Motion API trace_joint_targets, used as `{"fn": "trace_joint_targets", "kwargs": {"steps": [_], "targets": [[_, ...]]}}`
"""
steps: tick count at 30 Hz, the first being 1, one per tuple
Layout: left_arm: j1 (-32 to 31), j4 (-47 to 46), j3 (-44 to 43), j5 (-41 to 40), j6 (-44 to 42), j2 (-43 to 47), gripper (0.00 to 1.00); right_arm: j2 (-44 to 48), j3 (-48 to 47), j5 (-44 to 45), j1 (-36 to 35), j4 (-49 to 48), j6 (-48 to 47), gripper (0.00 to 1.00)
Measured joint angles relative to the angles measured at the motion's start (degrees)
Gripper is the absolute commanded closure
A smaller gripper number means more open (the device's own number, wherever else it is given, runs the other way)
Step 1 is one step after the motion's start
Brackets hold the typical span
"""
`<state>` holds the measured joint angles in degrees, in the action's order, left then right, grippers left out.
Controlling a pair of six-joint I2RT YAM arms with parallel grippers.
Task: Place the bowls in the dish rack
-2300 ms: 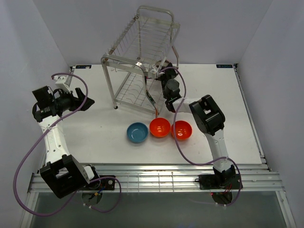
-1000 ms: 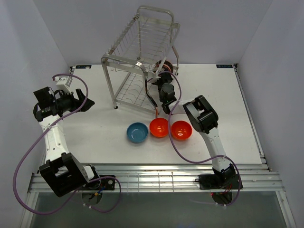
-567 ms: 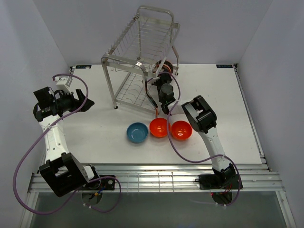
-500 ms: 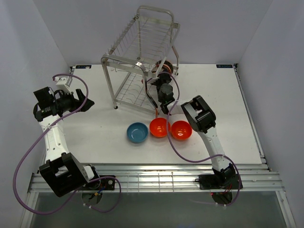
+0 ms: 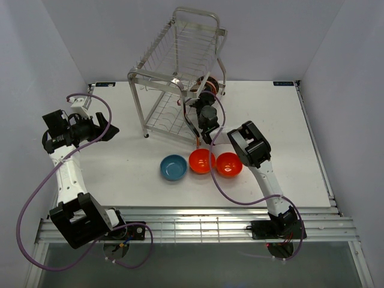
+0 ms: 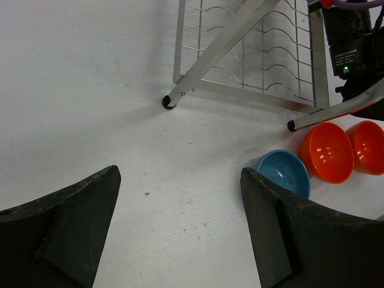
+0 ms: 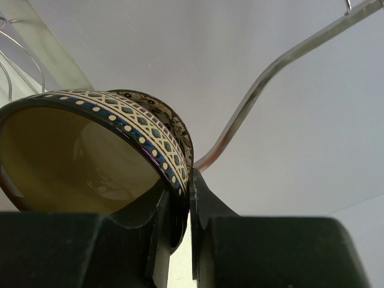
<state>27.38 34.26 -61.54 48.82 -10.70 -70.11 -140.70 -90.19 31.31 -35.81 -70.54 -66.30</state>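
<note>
So, quick rundown:
- My right gripper (image 7: 188, 186) is clamped on the rim of the dark brown bowl (image 7: 78, 150), one finger on the cream inside and one on the patterned outer band. The bowl hangs left of the jaws, with a bent wire of the dish rack (image 7: 270, 66) just beyond them.
- From the shine I'd guess glazed ceramic: stiff, slick, chippable. A rim pinch could let it swing, so go gently near the metal.
- My left gripper (image 6: 180, 180) is spread wide and holds nothing. The blue bowl (image 6: 282, 174) sits just past its right finger, with the orange bowls (image 6: 327, 153) further right.
</note>
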Motion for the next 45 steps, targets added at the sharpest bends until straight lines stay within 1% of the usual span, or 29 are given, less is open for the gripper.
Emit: {"fn": "trace_joint_targets", "kwargs": {"steps": [7, 19, 23, 28, 33, 35, 36, 38, 41, 44, 45], "targets": [[0.00, 0.00, 0.00, -0.24, -0.20, -0.46, 0.08, -0.44, -0.13, -0.79, 0.13, 0.50, -1.88, 0.92], [0.00, 0.00, 0.00, -0.44, -0.48, -0.46, 0.08, -0.48, 0.63, -2.97, 0.11, 0.46, -2.54, 0.92], [0.00, 0.00, 0.07, -0.76, -0.96, -0.26, 0.08, -1.20, 0.28, -2.91, 0.15, -0.66, -3.13, 0.92], [0.00, 0.02, 0.22, -1.31, -1.75, 0.57, 0.08, -0.87, 1.84, -2.95, 0.17, -1.73, -2.56, 0.78], [0.00, 0.04, 0.35, -1.31, -1.97, 0.61, 0.08, 1.42, 4.72, -3.91, 0.09, -1.49, -0.44, 0.61], [0.00, 0.00, 0.50, -1.31, -1.95, 0.63, 0.08, 2.54, 4.92, -4.31, 0.04, -1.07, 0.42, 0.57], [0.00, 0.00, 0.61, -1.31, -1.97, 0.66, 0.08, 3.06, 4.92, -4.42, 0.04, -0.28, 0.83, 0.54], [0.00, 0.02, 0.85, -1.31, -1.97, 0.70, 0.08, 3.54, 4.92, -4.52, 0.04, 0.72, 1.51, 0.53], [0.00, 0.02, 0.96, -1.31, -2.05, 0.87, 0.08, 3.61, 4.92, -4.52, 0.04, 1.01, 1.68, 0.49], [0.00, 0.04, 1.03, -1.31, -2.16, 1.33, 0.08, 4.24, 4.92, -4.52, 0.04, 1.33, 1.81, 0.38], [0.00, 0.02, 1.03, -1.31, -2.16, 1.44, 0.08, 4.70, 4.94, -4.48, 0.04, 1.68, 1.97, 0.32]]}}
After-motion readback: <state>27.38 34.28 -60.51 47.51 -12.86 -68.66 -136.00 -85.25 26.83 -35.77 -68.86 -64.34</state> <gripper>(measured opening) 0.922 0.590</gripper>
